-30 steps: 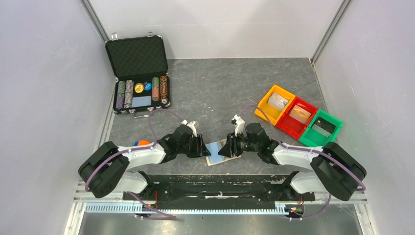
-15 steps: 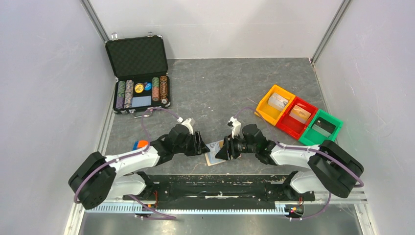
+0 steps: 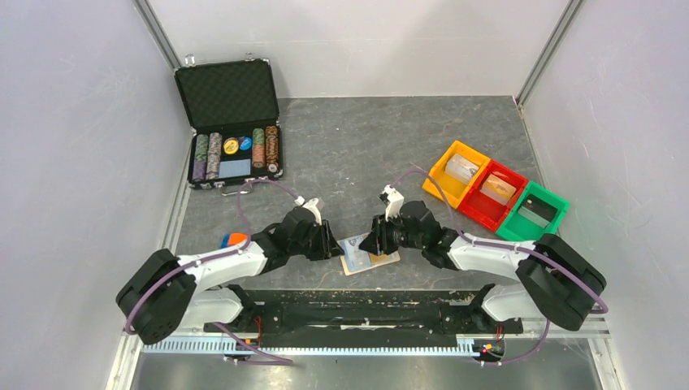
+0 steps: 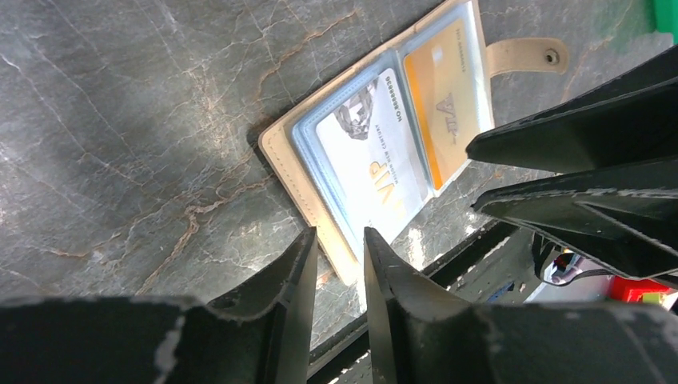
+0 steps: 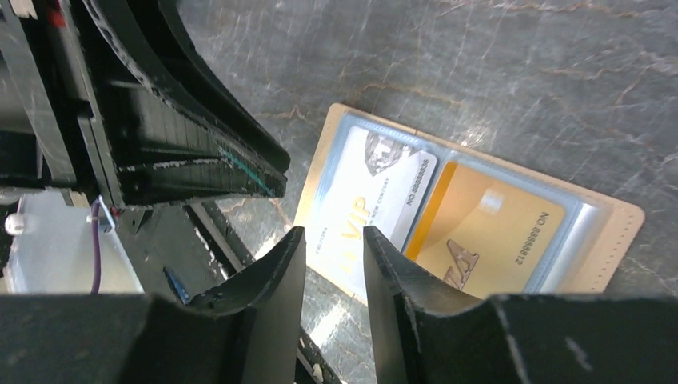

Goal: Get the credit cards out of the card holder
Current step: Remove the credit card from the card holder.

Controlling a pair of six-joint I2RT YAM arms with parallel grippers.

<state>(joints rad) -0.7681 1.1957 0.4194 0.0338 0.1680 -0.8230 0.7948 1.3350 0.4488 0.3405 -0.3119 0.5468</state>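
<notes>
Arms meet low over the open card holder (image 3: pixel 366 262)

Both arms reach inward from their bases, forearms low and nearly level, wrists turned toward each other so the claws face across the holder. It lies spread flat on the dark marbled table (image 3: pixel 349 146), close to the near edge, with its pale blue lining up. A white VIP credit card (image 4: pixel 372 164) sits in the pocket nearer the left gripper (image 4: pixel 340 236). A gold credit card (image 4: pixel 444 96) fills the pocket on the side of the tan tab (image 4: pixel 524 58). The left fingers stand a narrow slit apart, tips just by the holder's corner, nothing pinched between them. The right gripper (image 5: pixel 334 232) shows the same slim gap, tips over the white card's edge. Whether either pair of tips touches the holder is hard to tell.
</notes>
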